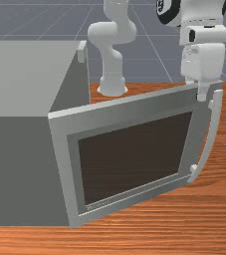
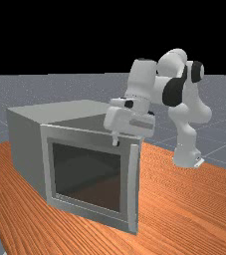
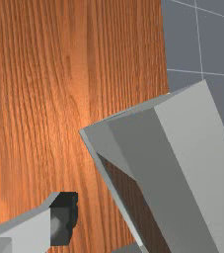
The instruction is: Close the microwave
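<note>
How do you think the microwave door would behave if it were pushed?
With its straight, thick frame, the door looks stiff and should barely flex. It meets the microwave's body along one upright edge, so it would probably swing, not slide.

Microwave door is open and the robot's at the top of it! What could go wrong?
The hand is at the door's top edge, so it might slip over the top without pushing the door shut.

The handle's upper end is right by the hand, so they could bump or catch.

The door stands well out from the microwave's body; if the hand goes along as it swings in, it might get pinched between them.
</note>
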`<control>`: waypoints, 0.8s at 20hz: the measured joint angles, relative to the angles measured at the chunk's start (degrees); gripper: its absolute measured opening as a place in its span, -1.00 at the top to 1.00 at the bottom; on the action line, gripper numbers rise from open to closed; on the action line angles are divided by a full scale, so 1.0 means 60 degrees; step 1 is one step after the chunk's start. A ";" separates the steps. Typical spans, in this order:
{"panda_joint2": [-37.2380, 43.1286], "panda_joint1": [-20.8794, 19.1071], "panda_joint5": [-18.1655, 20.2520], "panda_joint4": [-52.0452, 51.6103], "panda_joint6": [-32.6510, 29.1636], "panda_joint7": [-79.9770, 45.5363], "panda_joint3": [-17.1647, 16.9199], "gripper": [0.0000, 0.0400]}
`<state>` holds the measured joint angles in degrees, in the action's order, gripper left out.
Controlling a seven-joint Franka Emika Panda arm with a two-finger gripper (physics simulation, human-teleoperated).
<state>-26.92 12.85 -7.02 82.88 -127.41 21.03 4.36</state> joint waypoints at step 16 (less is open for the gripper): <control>0.7726 -0.0103 -0.0131 0.9126 -0.0599 -0.3309 0.1387 -1.00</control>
<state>19.44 12.23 -7.80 137.63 -131.00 1.18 12.68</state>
